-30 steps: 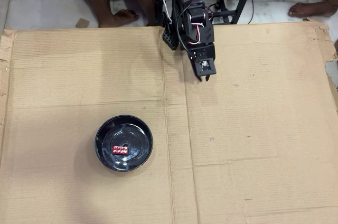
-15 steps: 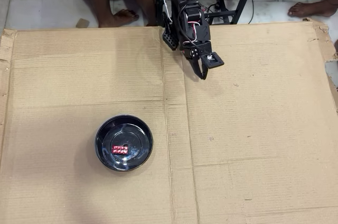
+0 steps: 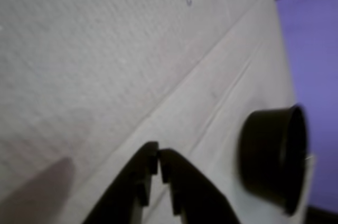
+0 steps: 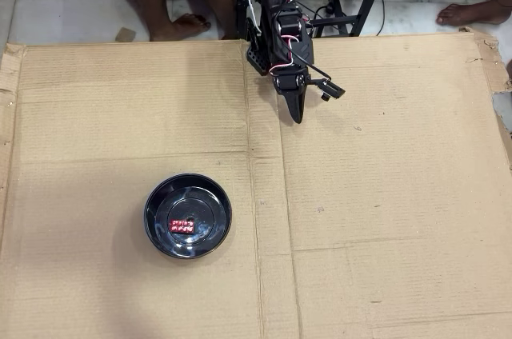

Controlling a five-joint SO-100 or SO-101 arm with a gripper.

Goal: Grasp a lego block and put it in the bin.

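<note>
The red lego block lies inside the black bin on the cardboard, left of centre in the overhead view. My gripper hangs far from it at the back of the sheet, near the arm's base, shut with nothing in it. In the wrist view the gripper shows its two dark fingertips pressed together at the bottom. The bin appears side-on at the lower right there; the block is hidden in that view.
A large cardboard sheet covers the table, with a crease running front to back. People's bare feet and a stand's legs are beyond the far edge on the tiles.
The gripper has rolled about its wrist and drawn back slightly toward the base, so the camera mount now sticks out to the right in the overhead view. Block and bin have not moved.
</note>
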